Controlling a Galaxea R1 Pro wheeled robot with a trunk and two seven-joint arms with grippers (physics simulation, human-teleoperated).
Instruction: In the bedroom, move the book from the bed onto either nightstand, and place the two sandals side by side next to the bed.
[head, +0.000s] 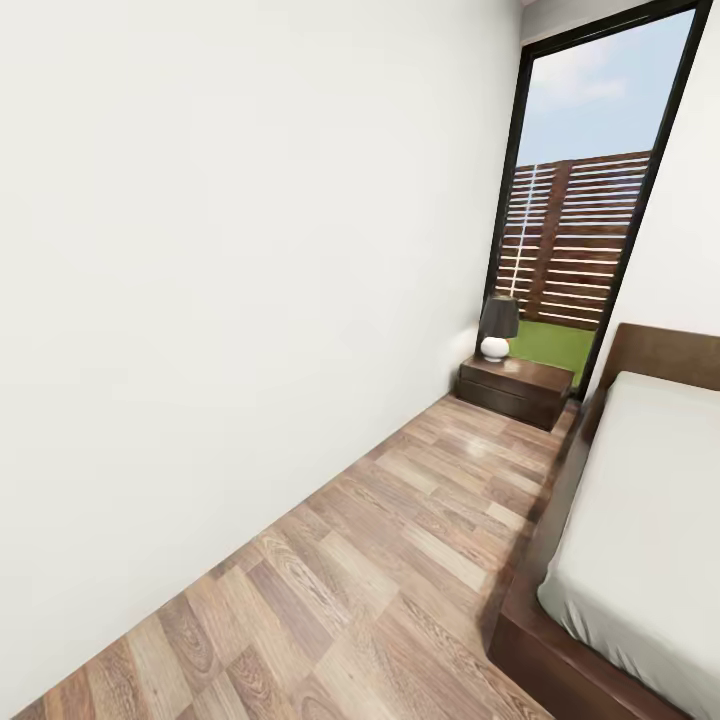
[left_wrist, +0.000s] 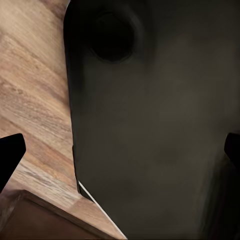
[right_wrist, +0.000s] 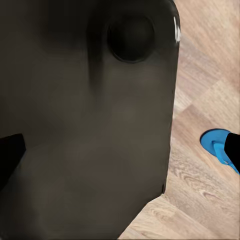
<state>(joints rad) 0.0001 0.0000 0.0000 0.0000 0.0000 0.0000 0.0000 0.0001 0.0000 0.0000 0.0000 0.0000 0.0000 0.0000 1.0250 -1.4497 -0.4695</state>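
In the head view a plain white wall (head: 220, 250) fills the left side, and brown wood-plank floor (head: 400, 540) runs beside it toward a tall black-framed window (head: 590, 200) showing a slatted fence and grass. Below the window stands 1 nightstand (head: 515, 388) with 2 drawers, a small dark-shaded lamp (head: 497, 328) on its top. Right of that lies the bed (head: 640, 530), pale mattress on a dark frame.

The left gripper (left_wrist: 120, 152) has its fingertips well apart, over floor and the robot's dark body (left_wrist: 155, 125). The right gripper (right_wrist: 125, 152) is spread likewise; 1 blue sandal (right_wrist: 218, 146) lies on the floor, partly hidden behind 1 fingertip.
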